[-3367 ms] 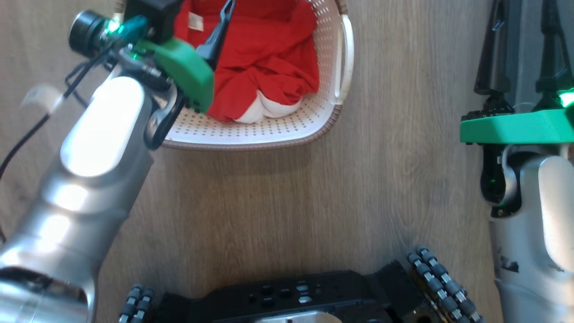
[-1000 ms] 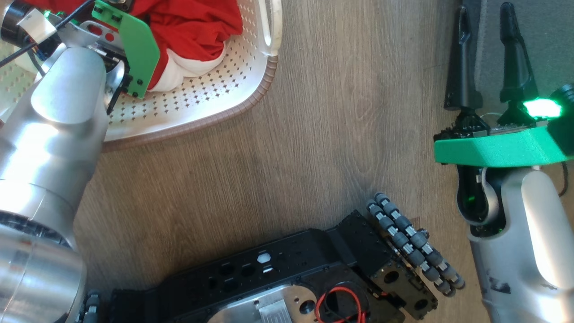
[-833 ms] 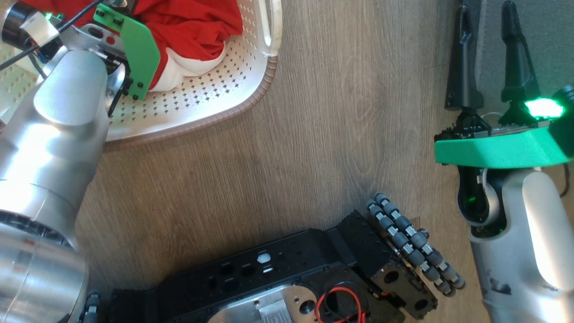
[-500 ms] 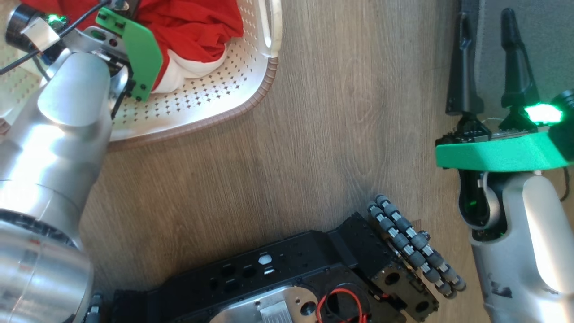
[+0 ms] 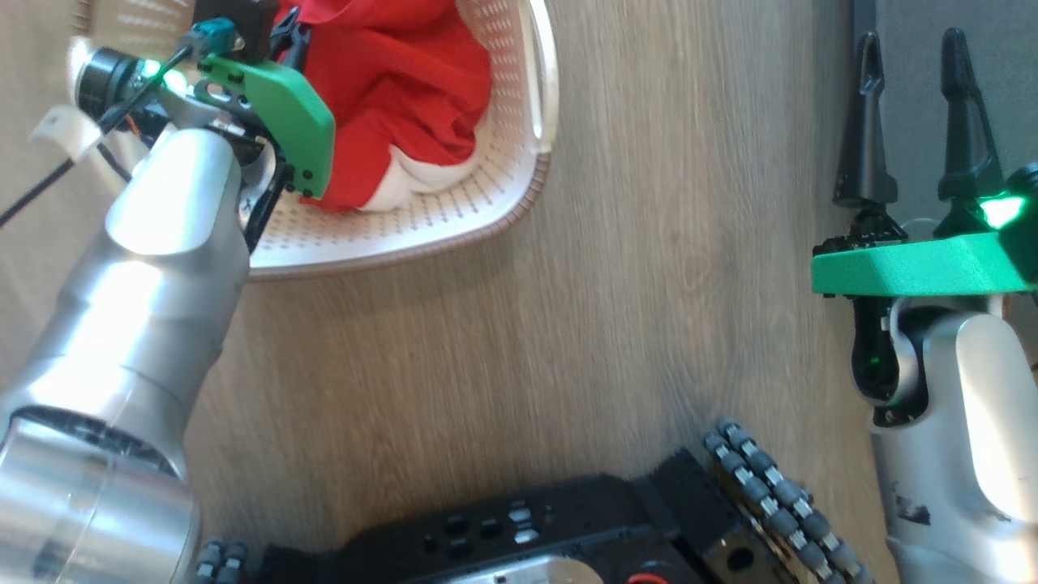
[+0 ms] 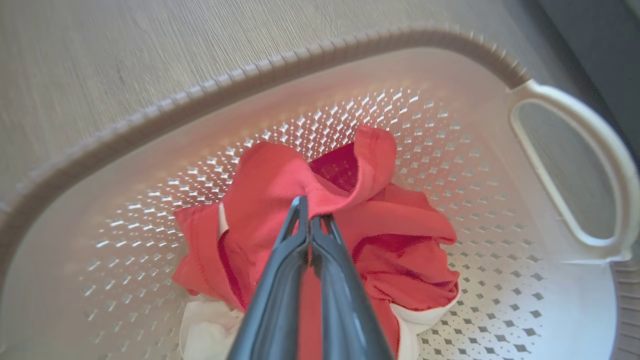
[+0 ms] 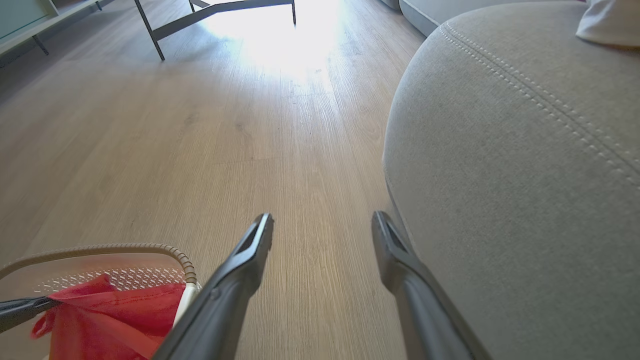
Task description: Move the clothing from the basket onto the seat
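left gripper (image 6: 311, 214) jaws, lately apart, now tight on clothing (image 6: 400, 227)

Open lane: bare floor (image 5: 649, 243) runs free between the basket (image 5: 486, 203) and the seat (image 7: 500, 175). The basket is open above, but its wall and handle (image 6: 622, 165) rise around the clothing (image 6: 400, 225). Your left gripper (image 6: 311, 212), pinched on a red fold, is therefore hemmed in sideways. The seat's rounded flank stands just beside your right gripper (image 5: 910, 36), whose fingers are spread apart. The robot's own base (image 5: 527, 527) takes up the nearest floor.
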Motion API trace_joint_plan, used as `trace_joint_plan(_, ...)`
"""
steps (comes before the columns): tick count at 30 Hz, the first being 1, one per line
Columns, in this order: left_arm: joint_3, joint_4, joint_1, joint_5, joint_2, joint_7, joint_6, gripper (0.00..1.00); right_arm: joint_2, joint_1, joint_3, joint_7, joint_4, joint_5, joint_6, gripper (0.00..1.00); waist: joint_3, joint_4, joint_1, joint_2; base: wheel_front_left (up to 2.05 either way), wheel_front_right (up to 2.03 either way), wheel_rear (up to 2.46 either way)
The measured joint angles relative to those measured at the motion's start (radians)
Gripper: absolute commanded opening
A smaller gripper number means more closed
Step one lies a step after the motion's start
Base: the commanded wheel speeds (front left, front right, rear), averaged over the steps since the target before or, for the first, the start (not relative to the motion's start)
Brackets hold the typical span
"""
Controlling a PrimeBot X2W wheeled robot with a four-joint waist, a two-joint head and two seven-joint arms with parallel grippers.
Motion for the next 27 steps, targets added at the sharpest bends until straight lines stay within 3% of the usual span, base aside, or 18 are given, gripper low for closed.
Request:
trace_joint_plan(8,0.048,-0.081,0.111,-0.062,0.008,-0.017,0.000,0.00,0.000,0.029,-0.038,0.000,0.062,-0.054,0.000,1.00,-0.157,0.056,0.0000,0.0000,0.00,0.00,0.00)
trace_joint_plan(17,0.153,-0.279,0.282,-0.107,0.046,-0.017,0.000,0.00,0.000,0.125,-0.066,0.000,0.125,-0.063,0.000,1.00,-0.377,0.118,-0.0001,0.0001,0.00,0.00,0.00)
trace_joint_plan(27,0.182,-0.394,0.442,-0.115,0.061,-0.017,0.020,0.00,0.000,0.207,-0.071,0.000,0.187,-0.092,0.000,1.00,-0.604,0.168,-0.0001,0.0001,0.00,0.00,0.00)
